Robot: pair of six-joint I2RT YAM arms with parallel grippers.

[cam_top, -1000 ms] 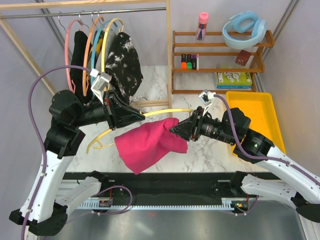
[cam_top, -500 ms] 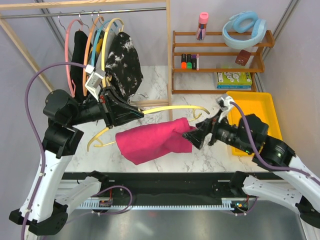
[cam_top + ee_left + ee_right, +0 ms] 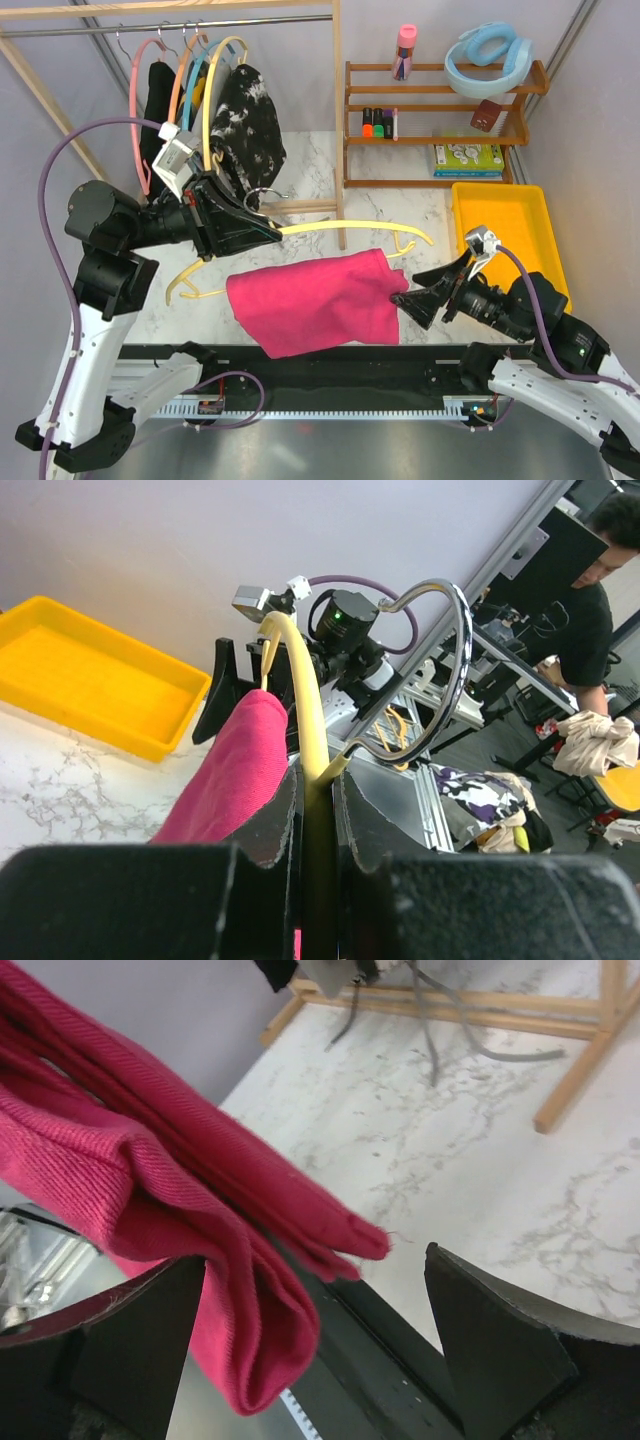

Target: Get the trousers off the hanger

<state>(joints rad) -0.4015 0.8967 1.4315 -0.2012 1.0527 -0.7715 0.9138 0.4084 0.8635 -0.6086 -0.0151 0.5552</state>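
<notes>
While the right gripper (image 3: 405,286) hovers well above the table by its near edge, its two fingers (image 3: 500,1360) are spread wide and grip nothing. The right-hand corner of the trousers (image 3: 310,300) points into the gap between them, with bare marble showing beyond it in the right wrist view. The trousers (image 3: 150,1190) are folded into a broad pink slab, and their lower edge hangs past the table's near edge over the black rail. Just above them, the hanger (image 3: 340,224) lies roughly level across the middle of the scene, its long arm reaching right. Whether the fabric touches that arm cannot be told from above; in the left wrist view the trousers (image 3: 235,765) sit close on one side of the hanger (image 3: 305,710). The left gripper (image 3: 275,232) is clamped tight on the hanger at its neck, below the metal hook (image 3: 455,670). To the right, a yellow tray (image 3: 500,235) rests on the marble. Farther back, a clothes rail (image 3: 200,28) carries more hangers, a black garment (image 3: 158,110) and a mottled one (image 3: 245,125), beside a wooden shelf (image 3: 440,130).
</notes>
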